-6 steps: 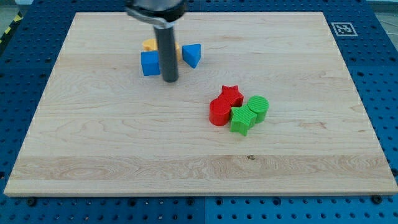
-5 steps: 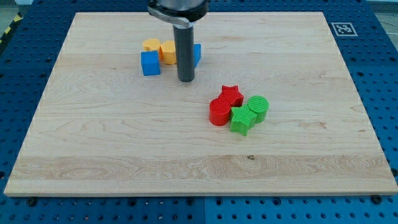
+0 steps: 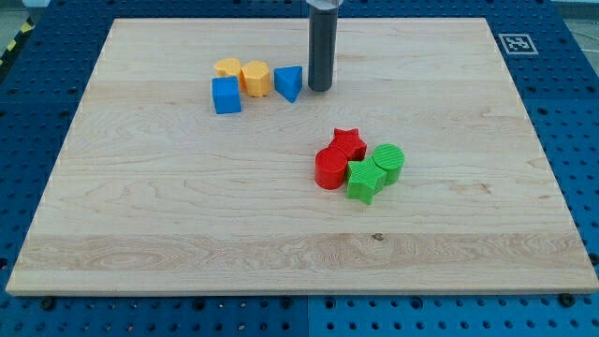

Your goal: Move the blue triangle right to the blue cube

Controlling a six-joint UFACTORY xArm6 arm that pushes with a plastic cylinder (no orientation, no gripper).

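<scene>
No fingers here: my tip (image 3: 320, 90) is a plain rod end, so there is nothing to open or close. In the camera view it stands just right of the blue triangle (image 3: 288, 83), barely apart. The blue cube (image 3: 226, 95) lies further left, with two yellow blocks (image 3: 242, 74) above the gap. I judge this the approach step; next calls for a leftward, slightly downward push.
</scene>
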